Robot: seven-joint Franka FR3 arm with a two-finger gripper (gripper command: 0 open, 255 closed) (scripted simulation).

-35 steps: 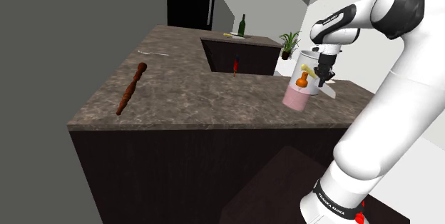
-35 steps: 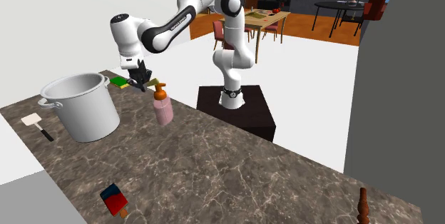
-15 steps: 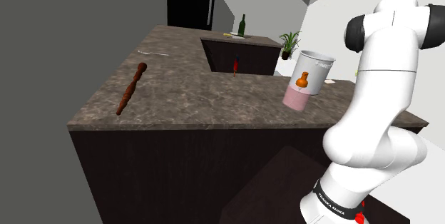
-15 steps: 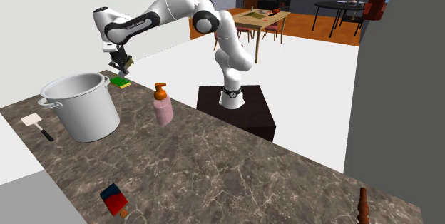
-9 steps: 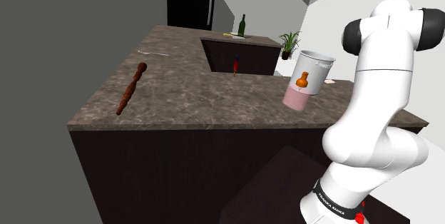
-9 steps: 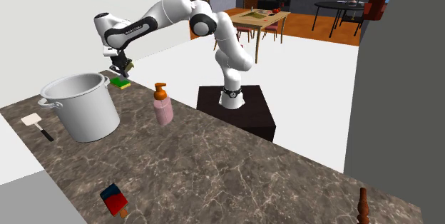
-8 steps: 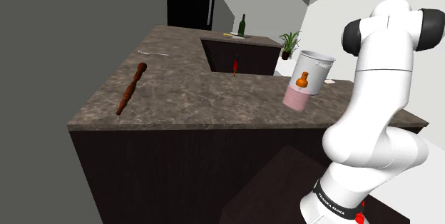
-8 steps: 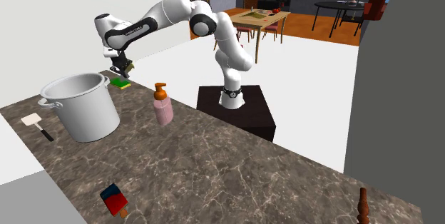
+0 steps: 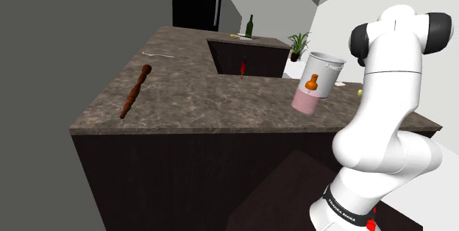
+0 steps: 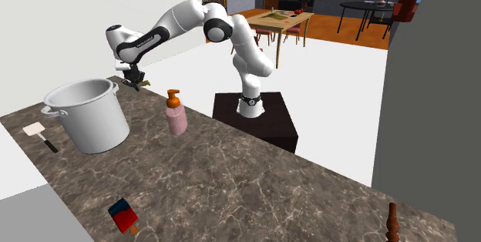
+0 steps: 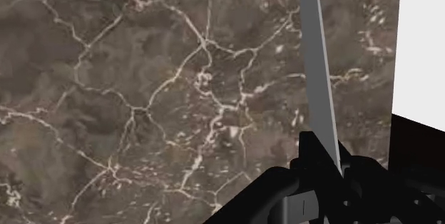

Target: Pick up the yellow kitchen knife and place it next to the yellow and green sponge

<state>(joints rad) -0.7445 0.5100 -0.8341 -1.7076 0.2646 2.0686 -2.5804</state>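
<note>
Squarely within the pincer (image 11: 322,160), the knife (image 11: 316,73), grey blade outward.

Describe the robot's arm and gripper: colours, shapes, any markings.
The white robot arm is built of rounded, glossy segments with dark joints. A black band with white lettering rings its base, with small red marks just below. The all-black two-finger gripper has blocky fingers.

One grey stockpot (image 10: 86,117) just beside the pincer (image 10: 135,85), one knife (image 11: 317,80) in its grip, one pink soap dispenser (image 10: 176,115) near it; farther off, one spatula (image 10: 37,132), one brown pepper mill (image 9: 136,91), one wine bottle (image 9: 249,26), one potted plant (image 9: 299,44).
</note>
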